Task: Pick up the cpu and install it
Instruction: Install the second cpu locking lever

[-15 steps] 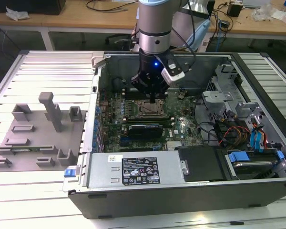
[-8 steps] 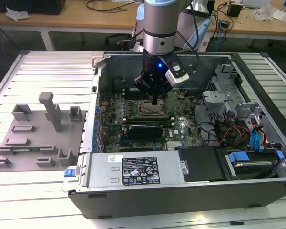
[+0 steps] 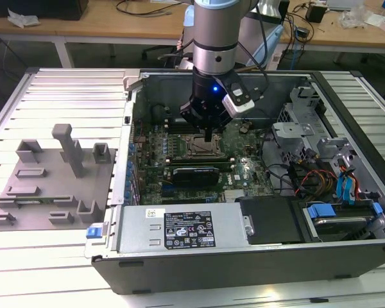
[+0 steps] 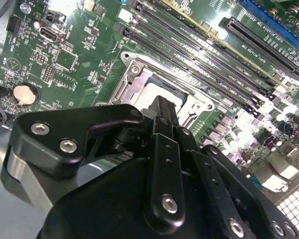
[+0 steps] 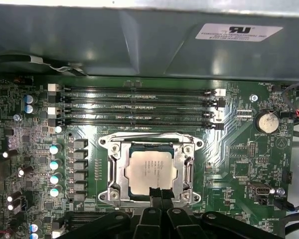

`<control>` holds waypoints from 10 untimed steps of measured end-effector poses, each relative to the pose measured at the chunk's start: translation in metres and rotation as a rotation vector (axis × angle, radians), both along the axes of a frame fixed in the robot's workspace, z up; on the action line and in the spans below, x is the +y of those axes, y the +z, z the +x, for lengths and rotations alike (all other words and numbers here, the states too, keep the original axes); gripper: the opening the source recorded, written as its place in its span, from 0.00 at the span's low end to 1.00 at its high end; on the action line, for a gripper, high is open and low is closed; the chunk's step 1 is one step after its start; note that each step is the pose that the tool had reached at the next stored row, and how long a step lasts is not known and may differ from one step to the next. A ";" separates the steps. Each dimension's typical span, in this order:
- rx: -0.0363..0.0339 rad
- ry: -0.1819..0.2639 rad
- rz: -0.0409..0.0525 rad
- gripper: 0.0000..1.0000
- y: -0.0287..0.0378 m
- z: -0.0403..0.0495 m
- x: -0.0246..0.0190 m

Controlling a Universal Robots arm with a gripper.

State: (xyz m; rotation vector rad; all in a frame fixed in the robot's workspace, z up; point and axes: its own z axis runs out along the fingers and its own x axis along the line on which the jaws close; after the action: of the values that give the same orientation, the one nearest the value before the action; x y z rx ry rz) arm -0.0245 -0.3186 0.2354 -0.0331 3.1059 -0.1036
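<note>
Black gripper linkage sits closest to my first wrist view, its fingers drawn together to a narrow tip at the near edge of the chip; they are shut on nothing, so I call the grip empty. Just beyond, the silver chip lies flat inside the metal socket frame, which looks unlatched, so I judge it placed but not locked. My worry: any sideways drag from here could skew the chip on the socket contacts, and a tilt on lifting could do the same. Past the frame run 4 memory slots, then the case wall, so room is tight that way. In the exterior view the arm stands well inside the open computer case, with free room mainly straight up.
</note>
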 end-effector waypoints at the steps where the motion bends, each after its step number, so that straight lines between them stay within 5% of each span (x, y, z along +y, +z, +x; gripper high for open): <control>1: 0.0001 0.000 -0.0001 0.11 0.0000 -0.0003 -0.0008; 10: 0.0000 0.000 0.0000 0.11 0.0000 -0.0030 -0.0086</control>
State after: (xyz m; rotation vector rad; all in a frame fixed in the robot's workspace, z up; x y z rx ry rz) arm -0.0275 -0.3272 0.2354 -0.0333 3.1059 -0.1036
